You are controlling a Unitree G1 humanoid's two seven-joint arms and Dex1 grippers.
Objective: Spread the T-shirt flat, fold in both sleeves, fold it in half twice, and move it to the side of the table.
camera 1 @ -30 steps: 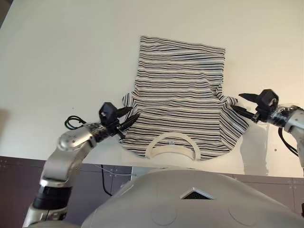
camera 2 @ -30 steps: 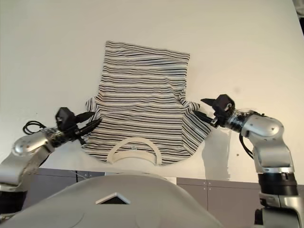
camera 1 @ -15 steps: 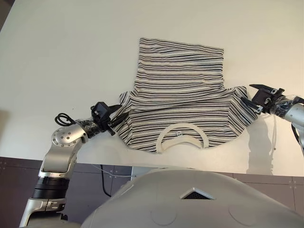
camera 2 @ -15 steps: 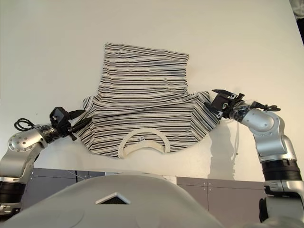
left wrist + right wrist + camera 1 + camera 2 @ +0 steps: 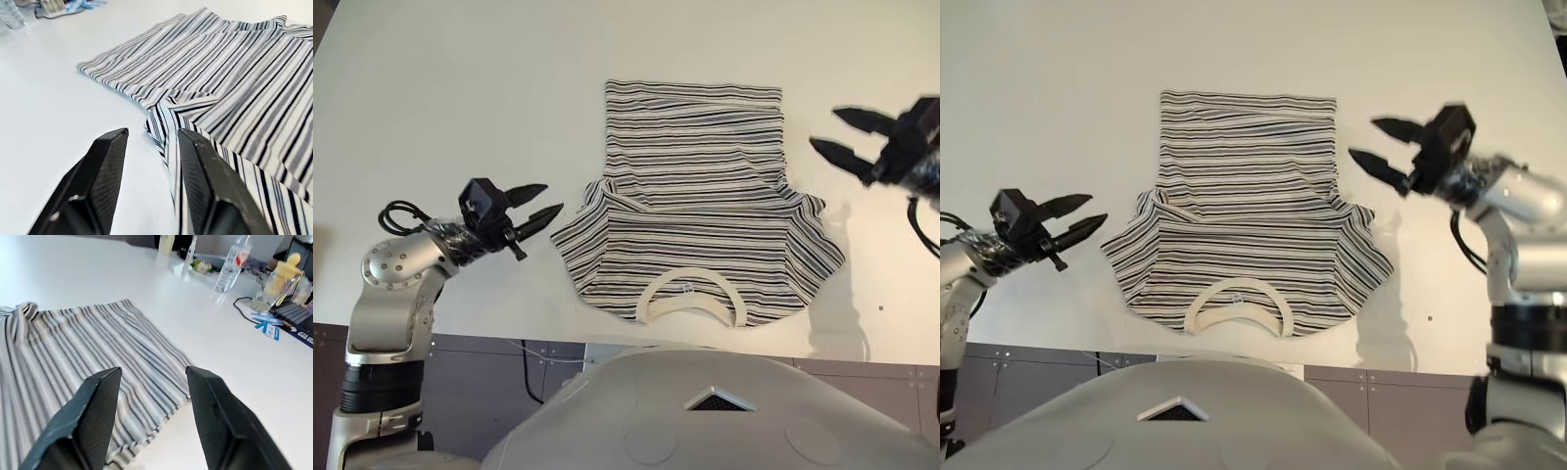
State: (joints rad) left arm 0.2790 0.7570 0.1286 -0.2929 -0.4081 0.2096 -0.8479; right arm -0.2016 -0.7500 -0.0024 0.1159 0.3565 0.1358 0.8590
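On the white table (image 5: 460, 98), the striped T-shirt (image 5: 695, 206) lies near the middle, its collar (image 5: 690, 294) at 6 o'clock toward the robot and its hem at 12. The left gripper (image 5: 553, 197) hovers just off the shirt's 9 o'clock edge, fingers partly open and holding nothing. The right gripper (image 5: 823, 127) hangs over the table at the shirt's 2 o'clock, also partly open and empty.

Both sleeves sit bunched against the body, and the left sleeve (image 5: 168, 110) is curled over itself. Pinching that curl could catch two layers, dragging the body panel and skewing the hem. Too shallow a bite would probably let the thin cloth slip out. Rumples by the right sleeve (image 5: 808, 204) may get locked into later folds.

Bottles (image 5: 230, 267) stand along the far table edge, well apart from the shirt. A black cable (image 5: 399, 211) loops by the left arm. Only the sleeves' own bunching stands in the way.
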